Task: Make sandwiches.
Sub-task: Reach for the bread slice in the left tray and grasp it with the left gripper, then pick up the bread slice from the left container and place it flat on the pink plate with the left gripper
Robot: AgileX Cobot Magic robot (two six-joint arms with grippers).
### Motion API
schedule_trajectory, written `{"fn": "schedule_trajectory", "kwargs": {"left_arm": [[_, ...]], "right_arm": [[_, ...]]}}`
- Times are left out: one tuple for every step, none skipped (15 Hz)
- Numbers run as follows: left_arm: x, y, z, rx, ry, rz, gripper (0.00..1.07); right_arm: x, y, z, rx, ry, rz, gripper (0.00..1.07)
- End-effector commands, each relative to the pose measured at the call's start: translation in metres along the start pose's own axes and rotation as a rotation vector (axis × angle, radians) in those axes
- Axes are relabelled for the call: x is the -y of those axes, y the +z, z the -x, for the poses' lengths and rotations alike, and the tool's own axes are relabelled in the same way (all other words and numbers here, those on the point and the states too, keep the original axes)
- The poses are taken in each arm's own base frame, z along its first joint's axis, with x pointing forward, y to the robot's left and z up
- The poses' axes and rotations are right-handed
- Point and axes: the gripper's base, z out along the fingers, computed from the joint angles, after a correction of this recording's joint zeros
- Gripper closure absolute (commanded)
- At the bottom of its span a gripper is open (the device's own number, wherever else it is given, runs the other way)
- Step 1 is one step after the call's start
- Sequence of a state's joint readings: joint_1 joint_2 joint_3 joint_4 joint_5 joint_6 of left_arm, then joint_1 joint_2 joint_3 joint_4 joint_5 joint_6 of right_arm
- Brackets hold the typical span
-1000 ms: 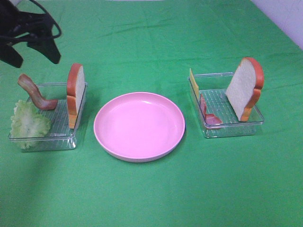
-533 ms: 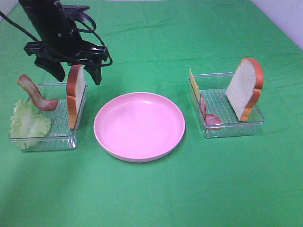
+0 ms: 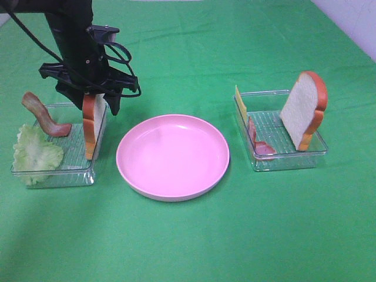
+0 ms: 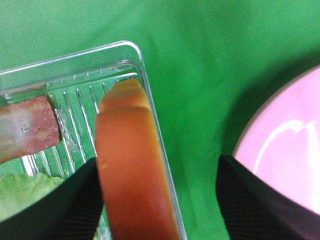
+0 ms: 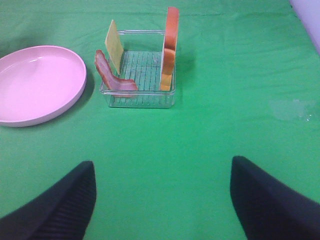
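Straddling bread slice in left tray with bacon, lettuce: left gripper, wide; right gripper wide

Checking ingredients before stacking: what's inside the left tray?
The tray holds lettuce, a bacon strip and an upright bread slice. The left claw straddles the slice and covers part of its top; anything under the lettuce is hidden.

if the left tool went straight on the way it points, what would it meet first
The upright bread slice in the left tray: its crust sits between the open fingers of the left tool, close against one of them. Depth is hard to judge.
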State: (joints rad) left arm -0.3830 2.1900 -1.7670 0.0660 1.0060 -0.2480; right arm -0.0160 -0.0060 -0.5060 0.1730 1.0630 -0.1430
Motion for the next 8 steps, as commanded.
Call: {"fn": "schedule_trajectory", "kwargs": {"left_arm": [[0.0, -0.003, 0.001, 0.008, -0.007, 0.005, 0.63], [0.0, -0.003, 0.001, 0.007, -0.008, 0.003, 0.74], [0.001, -0.004, 0.0, 0.001, -0.011, 0.002, 0.96], [0.0, -0.004, -0.001, -0.006, -0.011, 0.003, 1.06], [0.0, -0.005, -0.002, -0.015, -0.012, 0.004, 1.07], [0.0, -0.007, -0.002, -0.032, -0.014, 0.005, 1.07], [0.0, -0.012, -0.002, -0.048, -0.017, 0.007, 1.07], [0.0, -0.02, -0.001, -0.064, -0.019, 0.01, 1.07]], "right_arm": [[-0.001, -0.002, -0.001, 0.014, -0.011, -0.004, 0.36], [-0.001, -0.002, -0.001, 0.014, -0.011, -0.004, 0.36], [-0.001, -0.002, -0.001, 0.014, -0.011, -0.004, 0.36], [-0.001, -0.002, -0.001, 0.014, -0.011, -0.004, 0.36], [-0.001, -0.002, -0.001, 0.014, -0.011, -0.004, 0.36], [-0.001, -0.002, -0.001, 0.014, -0.011, -0.004, 0.36], [-0.001, -0.002, -0.001, 0.014, -0.011, -0.004, 0.36], [-0.001, -0.002, -0.001, 0.014, -0.011, -0.004, 0.36]]}}
